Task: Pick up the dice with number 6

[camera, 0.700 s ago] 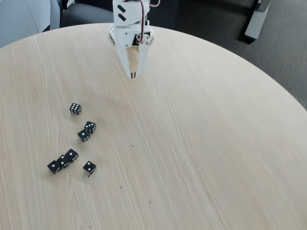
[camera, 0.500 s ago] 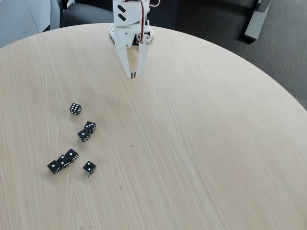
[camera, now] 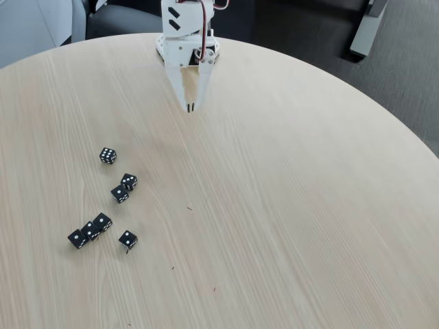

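On the left of the round wooden table [camera: 288, 205], a tiny black die [camera: 108, 155] lies apart from the others, its top face crowded with white pips; I take it for the die with number 6. My white gripper [camera: 191, 107] points down over the table's far middle, well up and to the right of that die. Its fingers are pressed together with nothing between them.
Several more black dice with fewer pips lie below the crowded one: a pair [camera: 124, 188], a row of three [camera: 90, 229] and a single one [camera: 127, 239]. The arm's base [camera: 186, 27] stands at the table's far edge. Dark floor lies beyond the table's right rim.
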`<control>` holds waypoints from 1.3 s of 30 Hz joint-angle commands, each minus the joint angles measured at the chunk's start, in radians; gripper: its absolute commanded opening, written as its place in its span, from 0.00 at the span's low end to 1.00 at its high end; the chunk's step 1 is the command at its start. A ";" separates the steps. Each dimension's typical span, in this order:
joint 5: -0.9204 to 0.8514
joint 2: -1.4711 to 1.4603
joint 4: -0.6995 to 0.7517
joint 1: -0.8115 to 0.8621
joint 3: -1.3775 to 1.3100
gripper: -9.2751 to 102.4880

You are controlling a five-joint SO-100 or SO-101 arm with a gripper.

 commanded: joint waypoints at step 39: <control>0.192 -0.172 -0.109 0.002 -0.058 0.19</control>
